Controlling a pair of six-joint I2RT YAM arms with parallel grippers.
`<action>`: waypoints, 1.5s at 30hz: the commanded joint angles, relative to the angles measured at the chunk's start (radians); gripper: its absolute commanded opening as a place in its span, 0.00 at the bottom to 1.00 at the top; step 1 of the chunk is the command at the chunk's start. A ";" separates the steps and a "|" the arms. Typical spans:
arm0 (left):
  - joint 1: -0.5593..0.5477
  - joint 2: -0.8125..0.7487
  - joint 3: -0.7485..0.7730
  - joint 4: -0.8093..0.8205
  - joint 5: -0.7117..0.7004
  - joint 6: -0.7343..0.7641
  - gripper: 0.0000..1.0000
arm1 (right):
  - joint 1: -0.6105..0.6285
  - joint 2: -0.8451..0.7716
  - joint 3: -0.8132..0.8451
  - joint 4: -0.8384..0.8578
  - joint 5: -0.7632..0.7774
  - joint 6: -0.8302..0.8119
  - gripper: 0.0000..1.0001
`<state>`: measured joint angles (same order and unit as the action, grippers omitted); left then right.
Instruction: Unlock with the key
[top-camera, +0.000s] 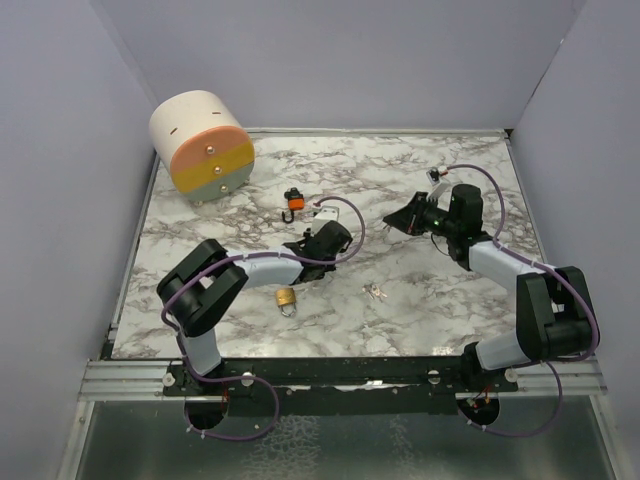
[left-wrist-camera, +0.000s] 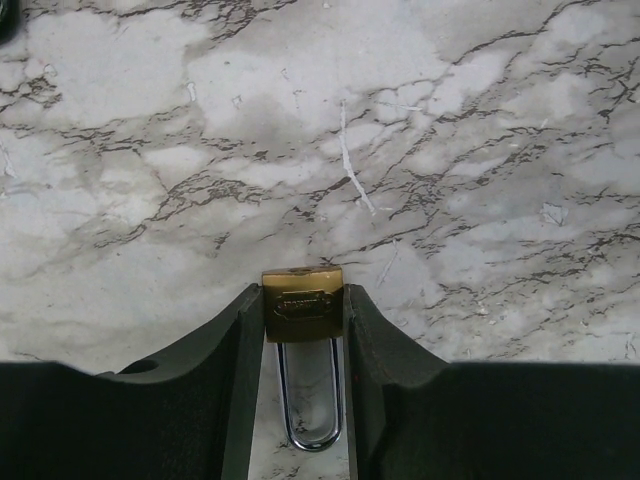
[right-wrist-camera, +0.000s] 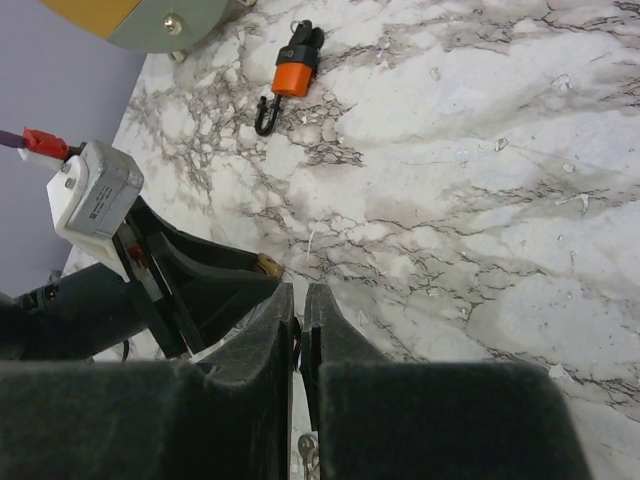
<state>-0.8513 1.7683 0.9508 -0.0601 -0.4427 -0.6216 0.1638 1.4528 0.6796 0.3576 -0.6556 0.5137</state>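
The brass padlock (left-wrist-camera: 302, 303) sits between my left gripper's (left-wrist-camera: 302, 295) fingers. They press on both sides of its body, and its steel shackle (left-wrist-camera: 310, 400) points back toward the wrist. In the top view another padlock (top-camera: 287, 298) shows just below my left forearm, with the left gripper (top-camera: 300, 262) over the table's middle. The keys (top-camera: 376, 291) lie on the marble to the right of it. My right gripper (top-camera: 392, 218) hovers farther back with its fingers (right-wrist-camera: 275, 330) almost together and a small key held between them. A key ring (right-wrist-camera: 308, 452) shows through the gap, and the brass (right-wrist-camera: 268, 265) shows at the left fingertips.
An orange and black lock (top-camera: 293, 200) lies on the marble behind the left gripper and also shows in the right wrist view (right-wrist-camera: 294, 70). A cream cylinder with drawers (top-camera: 200, 148) stands at the back left. Purple walls enclose the table (top-camera: 450, 320).
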 joint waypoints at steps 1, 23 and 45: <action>-0.008 -0.059 -0.060 0.205 0.044 0.148 0.00 | 0.006 0.006 0.041 -0.013 0.009 -0.026 0.01; -0.008 -0.139 -0.460 1.365 0.447 0.633 0.00 | 0.207 -0.101 0.123 -0.140 0.277 -0.102 0.01; -0.008 -0.006 -0.478 1.614 0.547 0.701 0.00 | 0.314 -0.143 0.088 -0.127 0.369 -0.108 0.01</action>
<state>-0.8532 1.7554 0.4671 1.4803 0.0868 0.0620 0.4633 1.3331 0.7677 0.2317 -0.3176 0.4206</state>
